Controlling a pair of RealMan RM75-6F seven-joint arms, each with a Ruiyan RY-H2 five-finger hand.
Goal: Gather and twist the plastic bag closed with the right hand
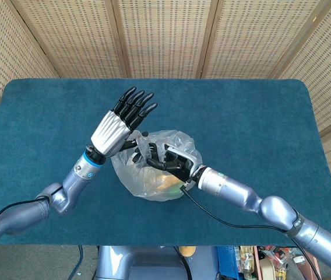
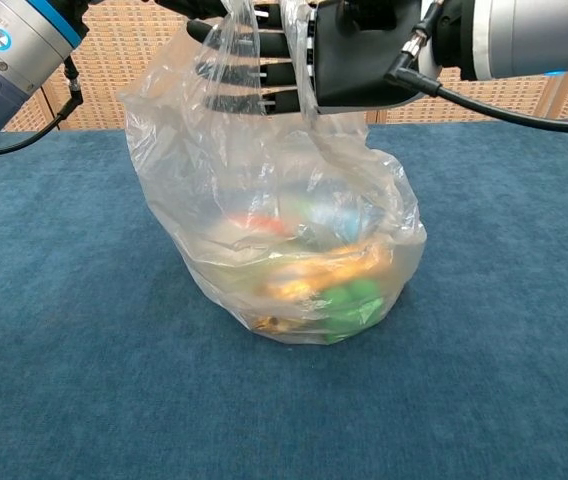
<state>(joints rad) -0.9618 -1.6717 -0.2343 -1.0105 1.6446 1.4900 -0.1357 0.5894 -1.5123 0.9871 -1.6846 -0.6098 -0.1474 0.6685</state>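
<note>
A clear plastic bag [image 1: 151,175] [image 2: 284,240] with orange, green and red items inside stands on the blue table [image 1: 241,116]. My right hand [image 1: 164,158] [image 2: 314,55] is at the bag's top. Its fingers [image 2: 239,72] reach in behind the film, and a strip of the plastic runs across the palm. My left hand [image 1: 120,127] is raised beside the bag's left side with fingers pointing up and apart, while its thumb rests against the lifted left rim. In the chest view the left forearm [image 2: 9,45] shows.
The right arm's black cable [image 1: 212,217] loops over the table in front of the bag. A woven screen [image 1: 165,35] stands behind the table's far edge. Blue cloth lies bare all around the bag.
</note>
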